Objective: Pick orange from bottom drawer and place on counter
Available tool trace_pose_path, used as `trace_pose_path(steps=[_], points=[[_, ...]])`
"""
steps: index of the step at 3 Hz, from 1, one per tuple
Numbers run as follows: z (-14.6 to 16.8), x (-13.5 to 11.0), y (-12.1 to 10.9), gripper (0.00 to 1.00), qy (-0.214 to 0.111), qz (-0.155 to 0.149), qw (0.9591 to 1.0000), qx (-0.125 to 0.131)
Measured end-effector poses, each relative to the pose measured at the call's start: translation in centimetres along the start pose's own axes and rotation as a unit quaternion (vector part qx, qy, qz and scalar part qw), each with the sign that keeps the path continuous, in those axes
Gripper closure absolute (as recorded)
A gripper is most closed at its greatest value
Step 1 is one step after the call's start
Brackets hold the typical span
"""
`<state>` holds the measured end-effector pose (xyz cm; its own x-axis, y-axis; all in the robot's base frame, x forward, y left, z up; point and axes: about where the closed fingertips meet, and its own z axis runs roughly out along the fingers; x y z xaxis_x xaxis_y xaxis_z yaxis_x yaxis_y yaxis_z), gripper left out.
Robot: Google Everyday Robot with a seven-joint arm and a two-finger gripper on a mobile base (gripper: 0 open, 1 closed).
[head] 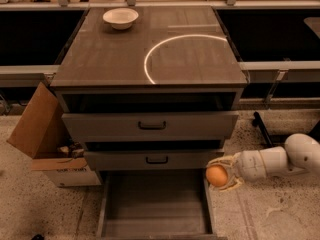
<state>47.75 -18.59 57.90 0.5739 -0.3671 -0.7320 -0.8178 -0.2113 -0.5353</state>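
At lower right, the gripper [217,177], pointing left off the end of a white arm [280,160] reaching in from the right edge. Jaws clasped round the orange [216,175], one finger curving over its top, the other under it. Orange held in the air, just outside the right wall of the bottom drawer [206,204], near that drawer's back right corner and just below the right end of the middle drawer [125,160]. Under it, as far as can be told, the speckled floor [270,214] rather than the tray.

Bottom drawer pulled well out toward the camera, flat grey base showing. Above it, the middle drawer and the top drawer [100,125], each with a black handle at the centre of its front and a dark gap over its upper edge.

On top of the cabinet, the counter [100,59], glossy and dark, well above the orange and apart from it. On its right half, a bright white arc [150,54]. At its back left corner, a white bowl [120,18], upright.

Left of the cabinet, a cardboard box [30,129] on the floor, flap up and tilted outward, just beside the drawers
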Motion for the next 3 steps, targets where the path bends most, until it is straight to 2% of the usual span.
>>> trace_pose_path(steps=[1, 2, 3], points=[[-8.0, -5.7, -4.4, 1.0, 0.02, -0.024, 0.9985, 0.044], [-12.6, -9.1, -7.5, 1.0, 0.045, -0.022, 0.9964, 0.069], [-12.9, -9.3, -7.9, 1.0, 0.047, -0.023, 0.9961, 0.071]])
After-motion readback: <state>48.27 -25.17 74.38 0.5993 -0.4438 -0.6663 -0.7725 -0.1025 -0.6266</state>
